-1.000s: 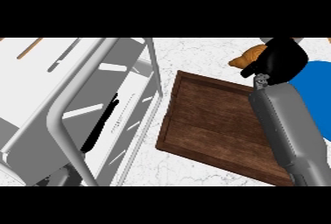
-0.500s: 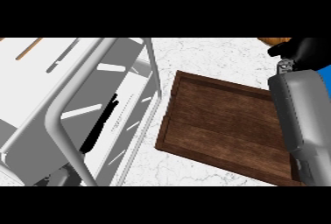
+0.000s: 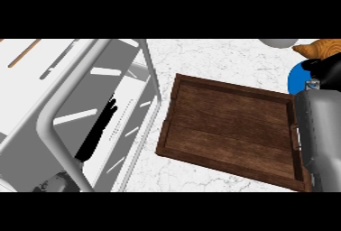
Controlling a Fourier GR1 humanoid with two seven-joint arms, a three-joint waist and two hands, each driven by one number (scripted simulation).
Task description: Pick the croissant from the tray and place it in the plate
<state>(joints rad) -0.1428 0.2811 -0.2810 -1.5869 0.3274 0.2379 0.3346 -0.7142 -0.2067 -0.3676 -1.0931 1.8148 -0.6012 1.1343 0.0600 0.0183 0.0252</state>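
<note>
The croissant [image 3: 322, 47] shows at the top right edge, golden brown, just beyond my right hand [image 3: 325, 68]. That black hand is curled on it, above the blue plate [image 3: 296, 80], of which only a sliver shows beside the wrist. The brown wooden tray [image 3: 230, 131] lies in the middle right with nothing on it; my right forearm crosses its right rim. My left hand [image 3: 101, 128] is a dark shape with fingers up behind the bars of the dish rack, partly hidden.
A large grey wire dish rack [image 3: 66, 113] fills the left half. Brown wood shows through a slot in the rack at the top left. A pale rounded object [image 3: 278, 42] is cut off at the top edge. White marble counter [image 3: 220, 58] surrounds the tray.
My right hand has carried the croissant to the right, off the tray's far corner to above the blue plate. The left hand has not moved.
</note>
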